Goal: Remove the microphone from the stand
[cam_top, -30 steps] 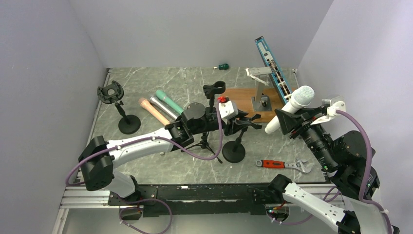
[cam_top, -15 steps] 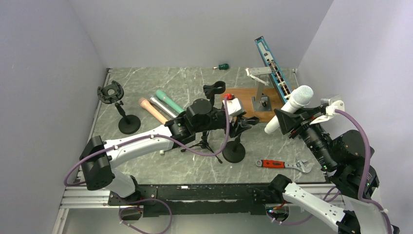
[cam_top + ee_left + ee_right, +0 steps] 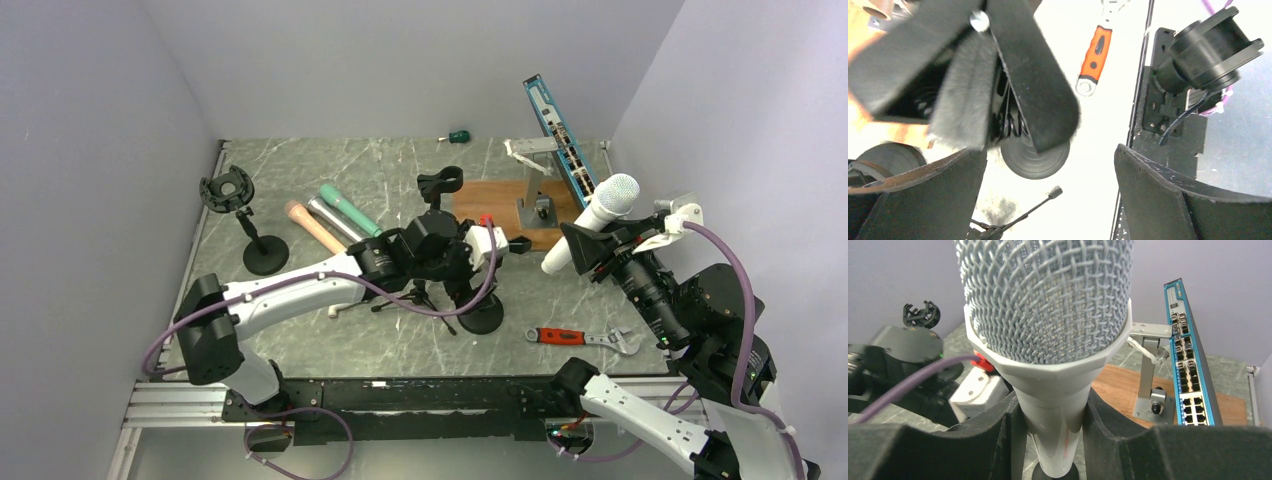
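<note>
The microphone [image 3: 588, 221] is white, with a tapered smooth handle, a faceted collar and a silver mesh head [image 3: 1045, 295]. It sits tilted, head up and away from the arm bases, in the air above the right side of the table [image 3: 300, 180], apart from the stand [image 3: 482, 317]. The right gripper [image 3: 584, 250] is clamped on the handle below the collar, one foam pad on each side. The left gripper [image 3: 1048, 152] hovers over the stand's round base [image 3: 1034, 161] with its fingers apart, gripping nothing; the stand's black clip [image 3: 1038, 85] is just ahead of them.
</note>
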You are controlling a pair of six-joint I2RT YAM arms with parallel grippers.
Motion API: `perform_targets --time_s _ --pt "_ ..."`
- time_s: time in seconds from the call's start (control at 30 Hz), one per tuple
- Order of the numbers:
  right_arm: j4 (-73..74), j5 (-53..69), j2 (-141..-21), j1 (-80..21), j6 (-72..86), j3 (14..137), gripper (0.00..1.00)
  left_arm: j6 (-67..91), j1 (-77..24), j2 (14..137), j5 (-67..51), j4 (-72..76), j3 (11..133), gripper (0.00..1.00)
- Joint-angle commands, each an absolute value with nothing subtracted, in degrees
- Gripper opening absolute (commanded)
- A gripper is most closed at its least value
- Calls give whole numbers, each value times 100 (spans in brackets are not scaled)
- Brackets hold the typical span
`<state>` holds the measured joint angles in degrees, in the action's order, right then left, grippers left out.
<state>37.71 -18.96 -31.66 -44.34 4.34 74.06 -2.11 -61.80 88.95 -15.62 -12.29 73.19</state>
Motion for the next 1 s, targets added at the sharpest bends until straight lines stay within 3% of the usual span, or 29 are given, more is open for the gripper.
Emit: perform_targets --time_s 0.0,0.27,0.5,0.73,0.9,0.97 --pt "3556 -1864 -3167 -4447 491 7476 0 -50 -6173 8256 -1613 -1487 7887 99" --pt "3540 -1836 -3183 -4443 519 7477 0 -207 -6072 8422 -1585 -2352 9075 98" --pt "3546 -1840 -3189 -4447 527 7488 0 -499 -6075 9181 -1565 -3064 10324 58" --pt "3533 -1863 -3191 -4447 511 7479 0 -752 -6082 9649 -1534 -3413 10894 41" --pt "3533 -1873 -3208 -4447 500 7475 0 -850 -6130 9803 -1643 -3509 10953 41" --pt "3509 -1866 -3215 -4446 501 7463 0 -855 -6142 9875 -1652 -3544 10966 36"
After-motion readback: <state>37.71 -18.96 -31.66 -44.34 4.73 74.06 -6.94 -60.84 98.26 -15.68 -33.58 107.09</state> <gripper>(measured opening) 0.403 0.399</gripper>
